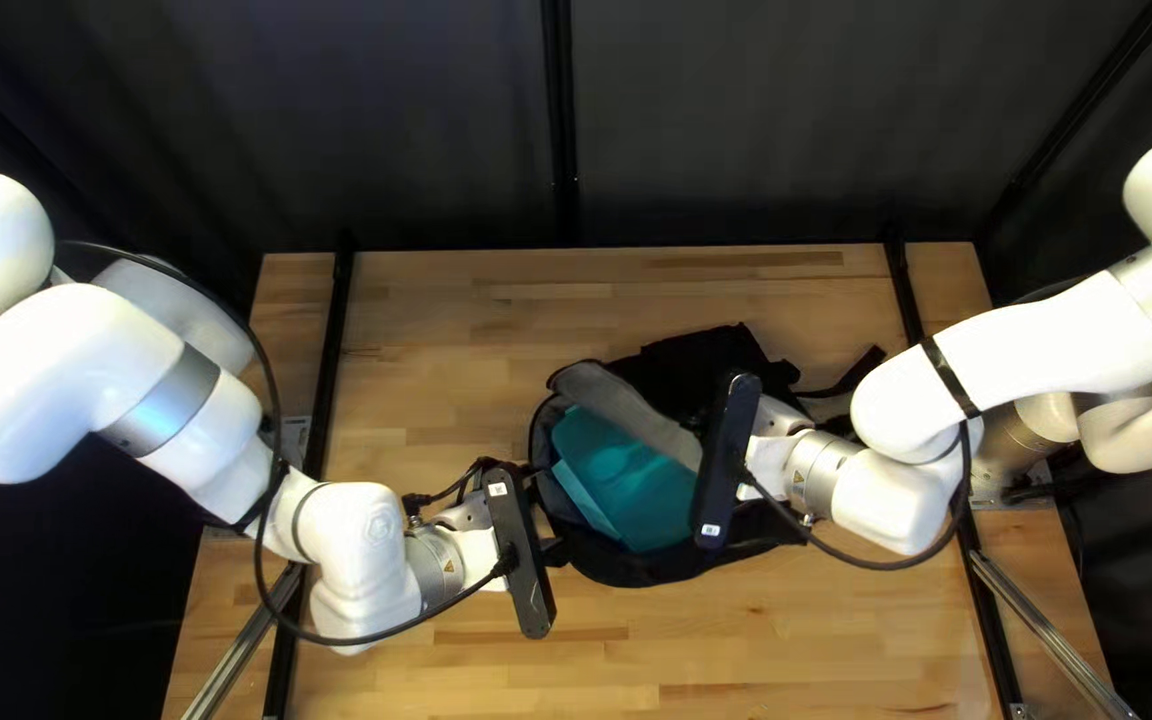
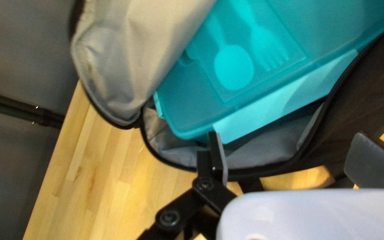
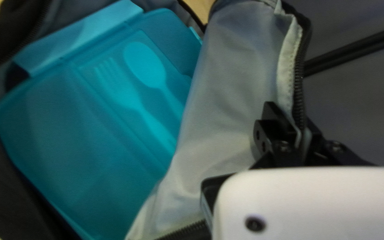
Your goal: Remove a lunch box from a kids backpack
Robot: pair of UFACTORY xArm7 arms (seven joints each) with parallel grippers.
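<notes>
A small white label [image 1: 498, 490] sits on the black camera bar [image 1: 527, 574] of the white left arm [image 1: 360, 540], and a second white label [image 1: 710, 530] on the black camera bar [image 1: 726, 440] of the white right arm [image 1: 903, 500]; whatever they bear is too small to tell. Around them are a pale wooden counter [image 1: 470, 314], a dark curtain [image 1: 390, 120] behind its far edge, and a loose black strap [image 1: 856, 375] at the backpack's right in the top left view.

The translucent teal plastic lunch box [image 2: 192, 106], with a lighter teal latch strip [image 2: 285, 100], lies inside the open black fabric backpack [image 1: 636, 567]. A teal spoon [image 2: 233, 66] and fork [image 2: 270, 49] show through its lid. The grey-lined zippered flap [image 3: 234, 98] stands in the way, covering part of the lid.

The right end effector [image 1: 770, 456] is clamped on the flap's zippered edge. The left end effector [image 1: 476, 547] has its fingers well apart, one near the lunch box's corner at the backpack's rim; whether that finger touches either cannot be told.
</notes>
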